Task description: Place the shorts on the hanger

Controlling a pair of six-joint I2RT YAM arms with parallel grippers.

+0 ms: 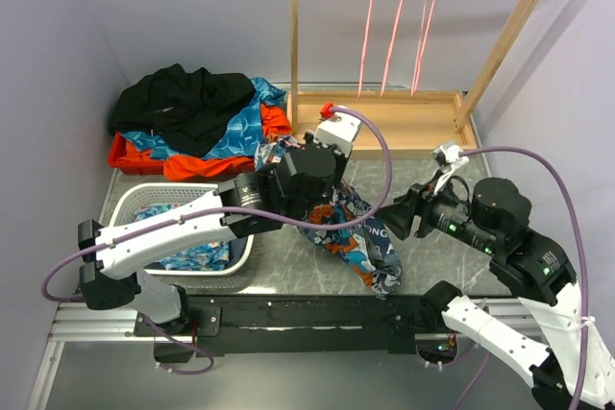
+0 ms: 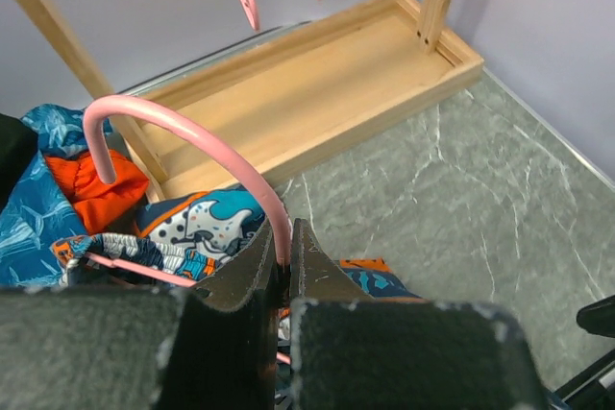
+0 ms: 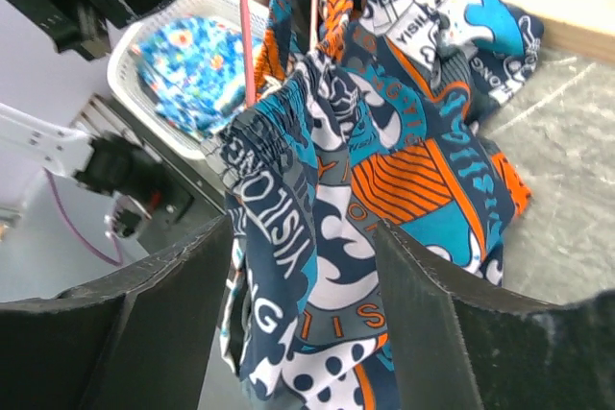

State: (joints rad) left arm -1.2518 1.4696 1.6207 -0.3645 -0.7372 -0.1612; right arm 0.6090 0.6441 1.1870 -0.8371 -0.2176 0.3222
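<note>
shorts (image 3: 384,170): soft printed cloth, matt, gathered elastic waistband
hanger (image 2: 197,136): thin pink wire, smooth coating, slight gloss
rack (image 2: 317,84): pale bare wood, matt, visible grain
bench (image 2: 461,199): grey-green stone-look top, smooth, faint sheen
basket (image 1: 163,189): white plastic lattice, smooth
left end effector (image 2: 288,261): black fingers, matt, grainy surface
cable (image 1: 388,160): purple sheath, smooth

Pink hanger (image 2: 213,146) neck pinched between fingers (image 2: 245,277), printed shorts (image 2: 207,218) beneath.
</note>
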